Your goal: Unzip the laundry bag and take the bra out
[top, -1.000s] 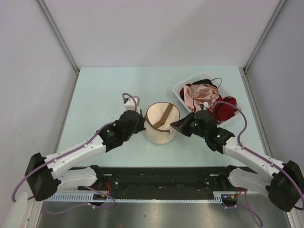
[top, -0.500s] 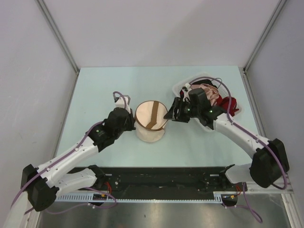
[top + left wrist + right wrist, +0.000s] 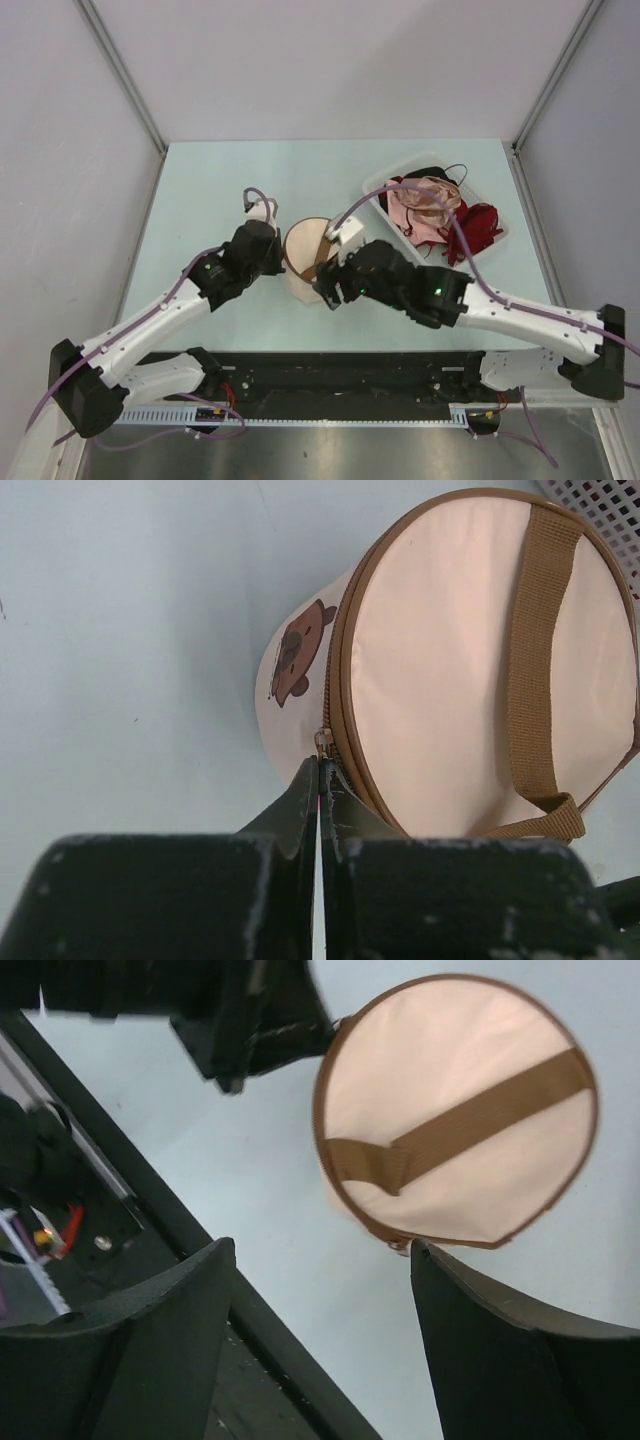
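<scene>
The laundry bag (image 3: 303, 247) is a round beige pouch with a brown strap, standing zipped mid-table between both arms. It fills the left wrist view (image 3: 450, 680), bear print on its side. My left gripper (image 3: 280, 262) (image 3: 320, 765) is shut, tips pinched at the zipper pull (image 3: 322, 742) on the bag's rim. My right gripper (image 3: 325, 290) (image 3: 320, 1250) hangs open above the table at the bag's (image 3: 455, 1110) near edge, holding nothing; a small metal ring (image 3: 398, 1246) on the rim sits beside its right finger. The bra is in the tray at the back right.
A clear plastic tray (image 3: 376, 186) at the back right holds a pink garment (image 3: 420, 200) and a red-and-black one (image 3: 475, 228). Its mesh corner shows in the left wrist view (image 3: 600, 500). The black base rail (image 3: 150, 1250) runs along the table's near edge.
My right gripper has opened and swung from the bag's right side round to its near edge. The bag has slid left with my left gripper, which stayed shut.
</scene>
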Available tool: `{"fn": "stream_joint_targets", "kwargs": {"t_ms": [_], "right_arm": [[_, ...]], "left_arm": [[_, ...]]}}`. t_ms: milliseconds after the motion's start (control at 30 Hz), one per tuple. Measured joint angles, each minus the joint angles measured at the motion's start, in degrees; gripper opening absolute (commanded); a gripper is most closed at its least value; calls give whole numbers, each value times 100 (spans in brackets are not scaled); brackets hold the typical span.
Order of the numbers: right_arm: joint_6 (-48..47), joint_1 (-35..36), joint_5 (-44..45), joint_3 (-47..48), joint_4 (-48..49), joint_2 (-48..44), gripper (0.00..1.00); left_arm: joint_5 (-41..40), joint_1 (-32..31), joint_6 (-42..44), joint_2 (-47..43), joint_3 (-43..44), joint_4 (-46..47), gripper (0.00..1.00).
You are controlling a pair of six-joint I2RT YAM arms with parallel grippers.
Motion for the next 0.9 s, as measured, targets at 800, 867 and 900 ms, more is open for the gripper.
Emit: {"fn": "stream_joint_targets", "kwargs": {"t_ms": [800, 867, 900], "right_arm": [[-2221, 1467, 3040, -400, 2214, 2361, 0], [-2293, 1467, 3167, -509, 2433, 2361, 0], [-2312, 1467, 3217, -546, 2529, 2358, 0]], "left_arm": [[905, 17, 55, 245, 640, -586, 0], [1051, 33, 103, 245, 640, -597, 0], [1123, 44, 111, 243, 640, -599, 0]]}}
